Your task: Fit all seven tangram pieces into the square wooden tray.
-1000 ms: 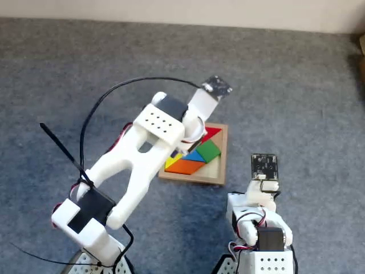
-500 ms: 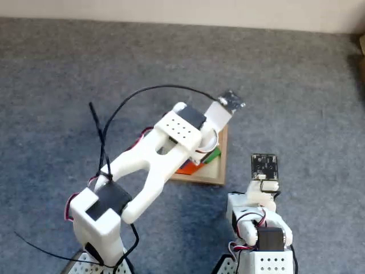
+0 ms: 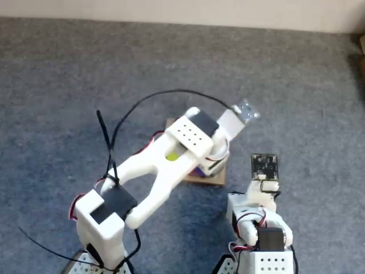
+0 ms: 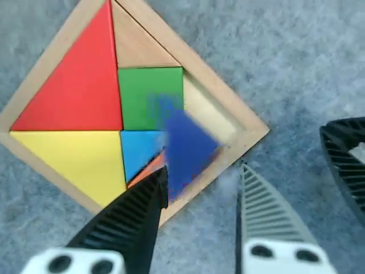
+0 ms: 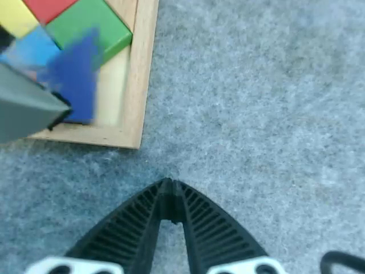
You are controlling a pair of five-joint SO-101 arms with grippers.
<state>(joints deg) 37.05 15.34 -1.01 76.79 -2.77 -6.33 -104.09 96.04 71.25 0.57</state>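
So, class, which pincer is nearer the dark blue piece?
Left. The left pincer is directly at the dark blue piece, above the wooden tray; the right pincer sits apart, over carpet beyond the tray's edge.

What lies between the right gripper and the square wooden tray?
Bare grey carpet lies between the right gripper and the wooden tray, with nothing on that stretch; the right wrist view shows it.

square wooden tray [image 4: 228, 101] on the grey carpet holds red triangle [image 4: 74, 85], yellow triangle [image 4: 74, 162], green square [image 4: 140, 91], light-blue triangle [image 4: 137, 151], orange piece [image 4: 145, 173]; blurred dark-blue piece [image 4: 191, 148] overlaps its bare slot.
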